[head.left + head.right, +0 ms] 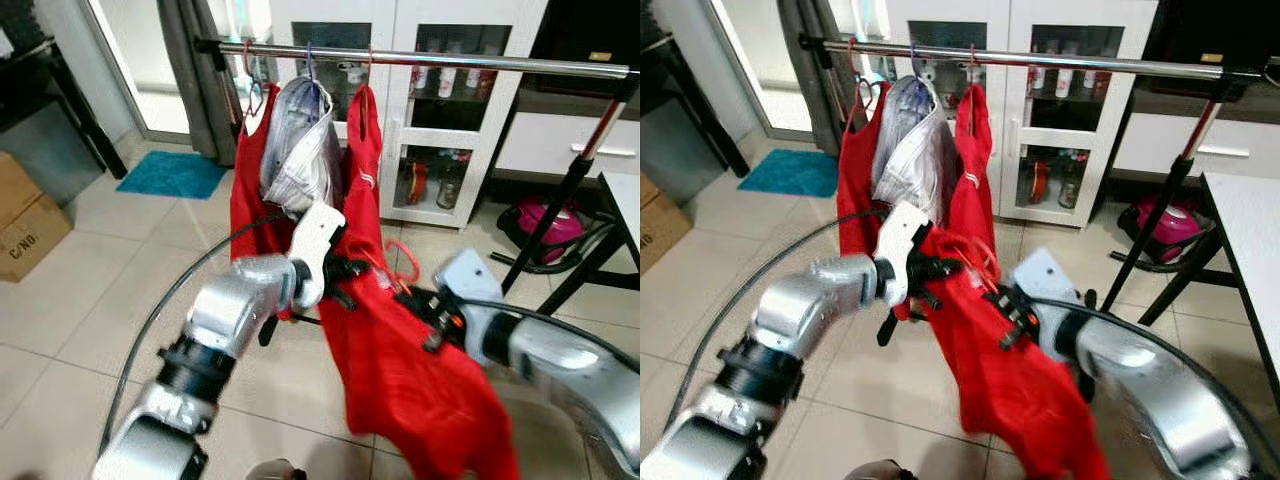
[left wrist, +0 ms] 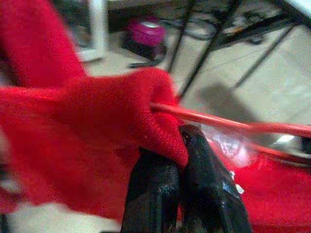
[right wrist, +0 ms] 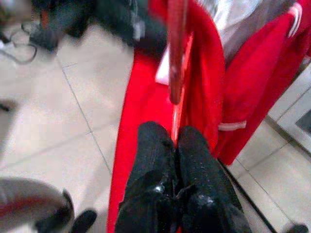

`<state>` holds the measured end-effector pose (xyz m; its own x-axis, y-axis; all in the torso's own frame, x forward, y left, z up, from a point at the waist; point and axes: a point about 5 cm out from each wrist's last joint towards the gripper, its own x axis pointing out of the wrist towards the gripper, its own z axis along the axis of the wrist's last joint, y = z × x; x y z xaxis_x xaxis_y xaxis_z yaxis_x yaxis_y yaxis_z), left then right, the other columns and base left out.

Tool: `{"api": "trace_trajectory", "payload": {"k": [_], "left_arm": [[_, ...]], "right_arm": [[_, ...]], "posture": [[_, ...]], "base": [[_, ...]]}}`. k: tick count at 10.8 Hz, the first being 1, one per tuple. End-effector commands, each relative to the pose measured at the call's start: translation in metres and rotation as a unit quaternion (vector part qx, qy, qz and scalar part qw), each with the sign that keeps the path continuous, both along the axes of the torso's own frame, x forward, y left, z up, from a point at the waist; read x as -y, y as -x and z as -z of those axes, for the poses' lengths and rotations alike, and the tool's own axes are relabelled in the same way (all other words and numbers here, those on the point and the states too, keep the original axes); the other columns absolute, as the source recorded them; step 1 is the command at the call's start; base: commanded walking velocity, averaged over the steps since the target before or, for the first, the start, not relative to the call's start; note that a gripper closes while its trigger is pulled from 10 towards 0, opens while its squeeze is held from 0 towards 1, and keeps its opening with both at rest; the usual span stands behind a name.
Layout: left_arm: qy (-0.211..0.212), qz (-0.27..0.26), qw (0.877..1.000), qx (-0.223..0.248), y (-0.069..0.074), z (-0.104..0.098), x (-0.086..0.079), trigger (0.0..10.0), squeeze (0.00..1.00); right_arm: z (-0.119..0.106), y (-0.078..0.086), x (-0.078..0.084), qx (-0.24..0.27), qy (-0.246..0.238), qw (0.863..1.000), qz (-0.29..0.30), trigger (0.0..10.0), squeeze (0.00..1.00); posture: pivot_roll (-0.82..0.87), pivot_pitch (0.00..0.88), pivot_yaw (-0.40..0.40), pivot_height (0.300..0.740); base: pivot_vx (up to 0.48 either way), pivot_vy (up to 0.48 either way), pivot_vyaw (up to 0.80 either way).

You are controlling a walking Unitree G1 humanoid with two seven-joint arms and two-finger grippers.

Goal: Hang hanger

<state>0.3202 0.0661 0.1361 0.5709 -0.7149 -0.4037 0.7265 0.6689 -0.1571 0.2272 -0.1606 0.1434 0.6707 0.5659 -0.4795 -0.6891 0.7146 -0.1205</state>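
Both silver arms are stretched forward and bent in toward each other at about chest height. Left gripper (image 2: 181, 145) has its black fingers pinched tight together, and the right gripper (image 3: 174, 141) is clamped closed too, wrist angled inward.

Rail (image 1: 480, 62): polished metal, shiny. Red shirt (image 1: 410, 380): matt knitted cloth, fine rough weave in left wrist view. Hanger (image 2: 218, 122): smooth glossy red plastic. Floor (image 1: 110, 290): glazed pale tiles, faint sheen. Box (image 1: 25, 225): dull brown cardboard. Cabinet (image 1: 400, 130): glass doors, white smooth frames.
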Motion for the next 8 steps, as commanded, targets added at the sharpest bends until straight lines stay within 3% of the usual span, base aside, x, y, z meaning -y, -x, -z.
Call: {"api": "trace_trajectory", "payload": {"k": [1,3,4,6,8], "left_arm": [[-0.006,-0.030,0.999,0.035,-0.011,-0.014,-0.011,0.0,0.00],[-0.016,-0.049,0.998,0.048,-0.016,-0.019,-0.026,0.0,0.00],[0.000,-0.046,0.998,0.039,-0.014,-0.020,-0.025,0.0,0.00],[0.056,0.015,0.998,-0.001,0.004,-0.019,0.005,0.0,0.00],[0.076,0.063,0.995,0.006,0.012,-0.026,0.021,0.0,0.00]], "right_arm": [[0.000,0.004,0.002,-0.014,0.004,1.000,-0.013,10.0,0.00],[0.002,0.002,0.008,-0.018,0.007,1.000,0.002,10.0,0.00],[0.000,0.000,0.007,-0.015,0.002,1.000,0.001,10.0,0.00],[-0.002,-0.007,0.002,-0.010,-0.015,1.000,0.019,10.0,0.00],[0.000,-0.006,-0.003,-0.020,-0.014,1.000,0.012,10.0,0.00]], "posture": [[0.01,0.000,0.121,0.723],[0.01,0.000,0.116,0.723],[0.01,0.000,0.114,0.723],[0.01,0.000,0.112,0.723],[0.01,0.000,0.111,0.723]], "base": [[0.000,0.000,0.00],[0.000,0.000,0.00],[0.000,0.000,0.00],[0.000,0.000,0.00],[0.000,0.000,0.00]]}}
